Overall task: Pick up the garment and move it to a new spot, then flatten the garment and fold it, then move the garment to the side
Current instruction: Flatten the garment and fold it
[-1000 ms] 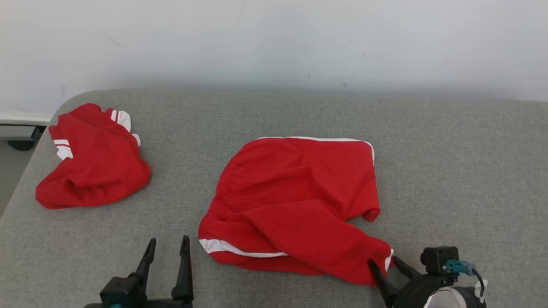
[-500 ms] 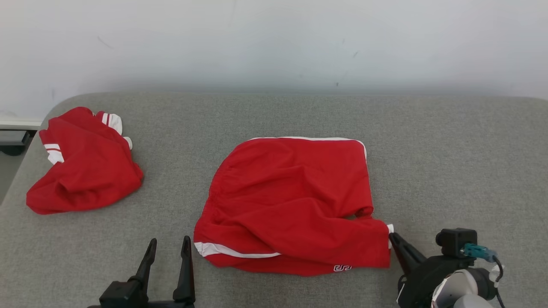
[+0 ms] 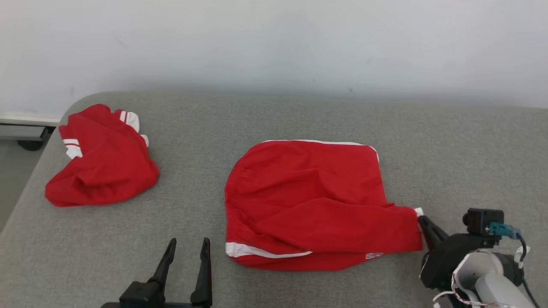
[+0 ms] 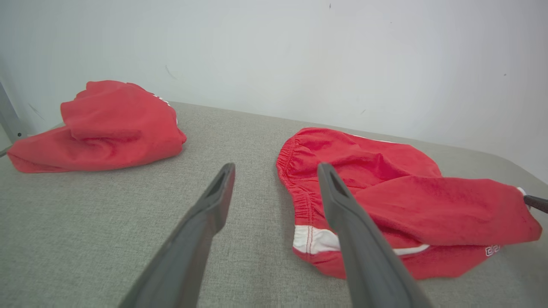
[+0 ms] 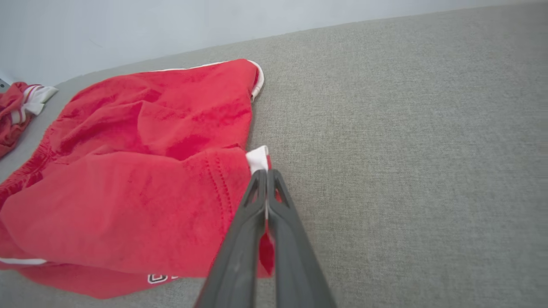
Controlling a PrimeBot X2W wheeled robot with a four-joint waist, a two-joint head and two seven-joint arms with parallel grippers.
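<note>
plain white wall (image 3: pixel 274 42) behind grey fabric surface (image 3: pixel 449 141)

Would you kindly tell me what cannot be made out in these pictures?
Logo on the shorts: head view, too small to read.
Crumpled garment, head view: its own folds hide its type.
Cloth inside the right gripper: right wrist view, shut fingers cover the pinch.

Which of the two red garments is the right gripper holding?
The red shorts in the middle: the right gripper is shut on their white-trimmed corner. The crumpled red garment lies apart at the left, untouched.
</note>
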